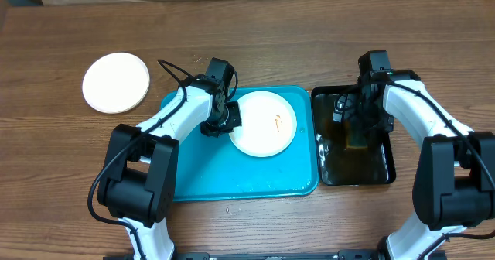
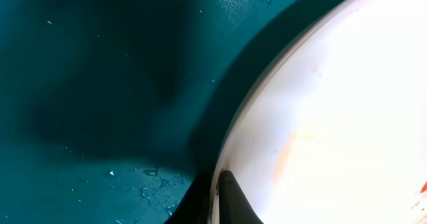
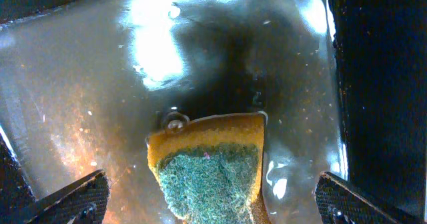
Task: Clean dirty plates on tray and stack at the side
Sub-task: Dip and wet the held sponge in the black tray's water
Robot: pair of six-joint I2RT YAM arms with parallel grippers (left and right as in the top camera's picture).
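A wooden surface (image 1: 255,43) is seen from overhead, and on it a turquoise tray (image 1: 232,175) is laid, with a smaller black tray (image 1: 363,167) set just beside its right edge. A white plate (image 1: 259,132) is found in the upper right part of the turquoise tray, while a second plate (image 1: 116,82) is placed on the bare surface, well apart to the left. The left gripper (image 1: 224,119) is positioned at the white plate's left edge, and its fingers (image 2: 230,197) are pressed together on the rim. The right gripper (image 1: 352,117) is held over the black tray, its fingers (image 3: 73,197) spread wide apart. Between them, untouched, a yellow sponge (image 3: 210,164) with a green scouring face is seen on the wet, glossy tray floor. A small orange smear (image 1: 277,122) is visible on the white plate.
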